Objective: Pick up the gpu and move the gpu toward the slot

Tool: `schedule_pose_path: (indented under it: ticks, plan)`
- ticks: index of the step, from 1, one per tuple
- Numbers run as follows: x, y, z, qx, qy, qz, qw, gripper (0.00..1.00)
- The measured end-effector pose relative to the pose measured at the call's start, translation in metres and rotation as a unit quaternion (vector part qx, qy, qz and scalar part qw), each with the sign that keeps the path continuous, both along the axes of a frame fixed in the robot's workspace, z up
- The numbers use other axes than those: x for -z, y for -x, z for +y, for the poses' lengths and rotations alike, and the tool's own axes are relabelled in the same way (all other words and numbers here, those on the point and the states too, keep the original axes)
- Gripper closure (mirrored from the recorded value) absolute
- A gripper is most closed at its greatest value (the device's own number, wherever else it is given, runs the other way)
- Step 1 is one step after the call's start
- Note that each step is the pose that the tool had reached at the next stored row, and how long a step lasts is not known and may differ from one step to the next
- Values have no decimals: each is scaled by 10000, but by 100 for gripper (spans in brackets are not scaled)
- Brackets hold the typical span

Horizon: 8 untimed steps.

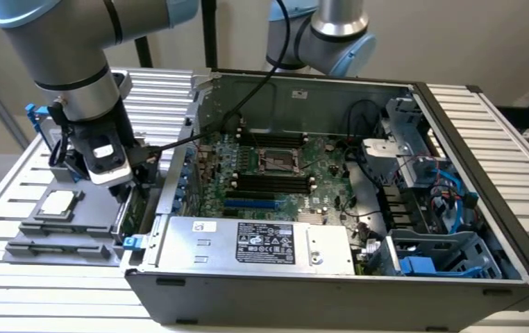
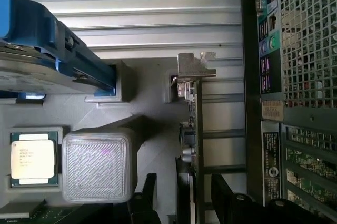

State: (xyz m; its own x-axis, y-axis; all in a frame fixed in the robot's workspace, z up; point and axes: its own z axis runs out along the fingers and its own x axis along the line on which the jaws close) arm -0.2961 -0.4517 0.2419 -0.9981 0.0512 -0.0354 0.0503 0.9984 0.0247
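Note:
The gpu [image 2: 192, 124] is a thin green card standing on edge in a grey holder [image 2: 142, 92], with its metal bracket [image 2: 196, 65] at the far end. In the exterior view the gpu [image 1: 136, 208] stands just outside the computer case, on the exterior view's left. My gripper [image 1: 123, 189] hangs right over it. In the wrist view my gripper [image 2: 184, 179] is open. One black finger [image 2: 145, 195] stands on each side of the card, and a gap shows between each finger and the card. The blue slot [image 1: 250, 205] lies on the motherboard inside the case.
A hard drive with blue rails [image 2: 47, 55] and a CPU chip [image 2: 32, 158] share the grey holder, with a ribbed grey block [image 2: 97, 166] between the chip and the gpu. The open case's rear wall [image 2: 295, 76] stands close beside the card. A silver power supply [image 1: 255, 243] sits at the case front.

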Motion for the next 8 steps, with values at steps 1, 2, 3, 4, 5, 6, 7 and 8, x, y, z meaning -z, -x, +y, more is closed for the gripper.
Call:
schedule_pose_path:
  ticks: [1, 2, 3, 4, 5, 6, 7, 8]
  plan:
    - [2, 2, -2, 0, 1, -1, 10000, 46]
    - [4, 5, -5, 0, 2, 0, 10000, 46]
    - [8, 5, -6, 1, 2, -1, 10000, 46]
    - [12, 6, -8, 1, 4, -1, 10000, 46]
    - [14, 6, -9, 1, 6, 0, 10000, 46]
    - [17, 5, -10, 1, 8, 0, 10000, 46]
    - [19, 5, -10, 1, 10, 1, 10000, 46]
    - [22, 6, -10, 1, 11, 0, 10000, 46]
